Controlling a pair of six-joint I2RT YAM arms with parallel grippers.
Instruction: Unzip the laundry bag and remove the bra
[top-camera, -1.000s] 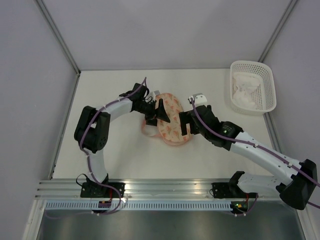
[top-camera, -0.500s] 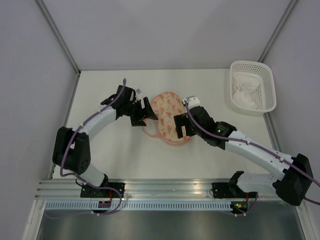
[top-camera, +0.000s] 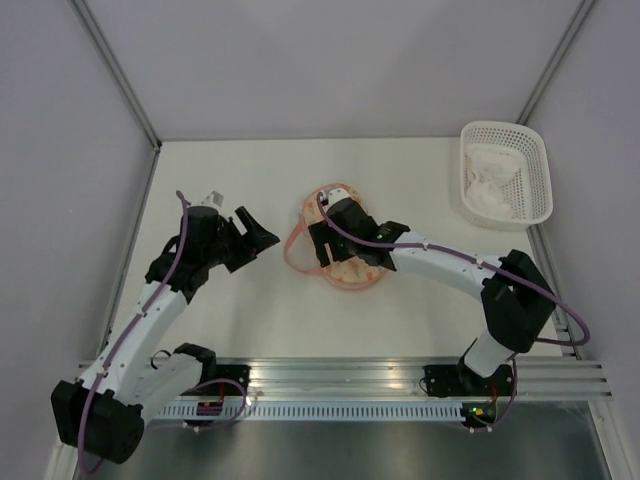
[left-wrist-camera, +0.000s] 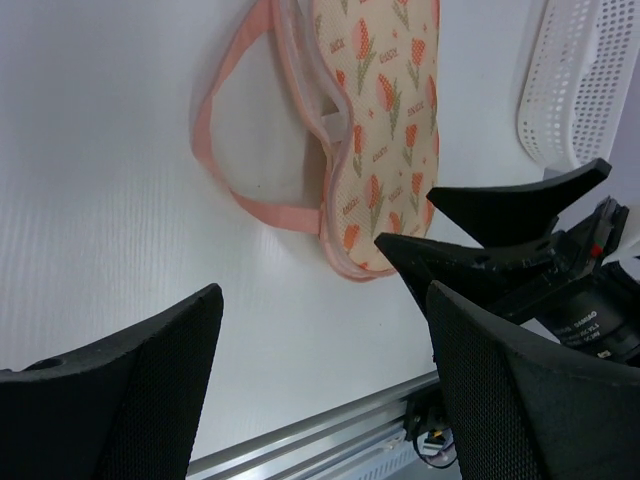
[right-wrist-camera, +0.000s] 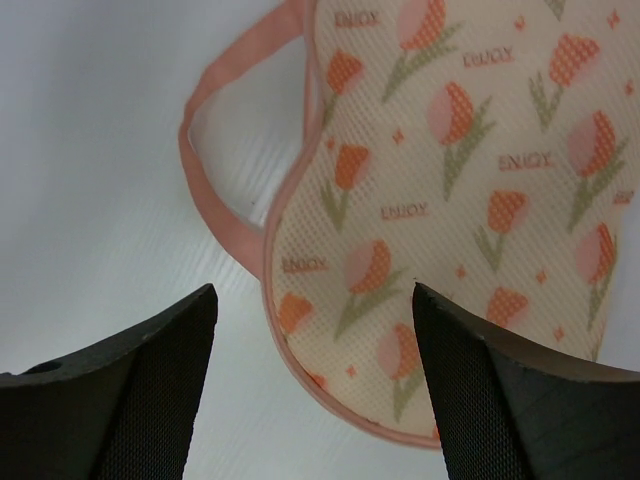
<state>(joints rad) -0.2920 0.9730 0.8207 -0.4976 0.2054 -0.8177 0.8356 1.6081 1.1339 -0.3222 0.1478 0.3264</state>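
- Right gripper (right-wrist-camera: 312, 300): fingers spread wide with nothing between them. We read it as poised over the laundry bag (right-wrist-camera: 450, 190), ready to come down on it but not gripping yet.
- The bag lies directly under and ahead of those fingers, on the table (top-camera: 230, 170) with its tulip-print face up. Its pink-trimmed edge runs through the gap between the two tips. We judge the wide spread is there to straddle that edge or to find the zipper.
- Zipper pull: we can't make it out in any view, so we cannot tell whether the bag is zipped or partly open.
- Loop strap (left-wrist-camera: 275, 212): it trails off the bag on the right gripper's left-finger side, slack on the table, and nothing holds it.
- Left gripper (left-wrist-camera: 325, 300): also spread and empty, well apart from the bag and facing its strap side. We guess it is parked there to leave the other arm room, or waiting to pin the strap while the zip gets worked.
- Bra: not seen outside the bag near either gripper. We take it to be inside, so removal is not done.
- Basket (top-camera: 500, 125): farthest out, behind the right gripper and beyond the bag from the left gripper's side. It holds white fabric, and we can't tell what that is.
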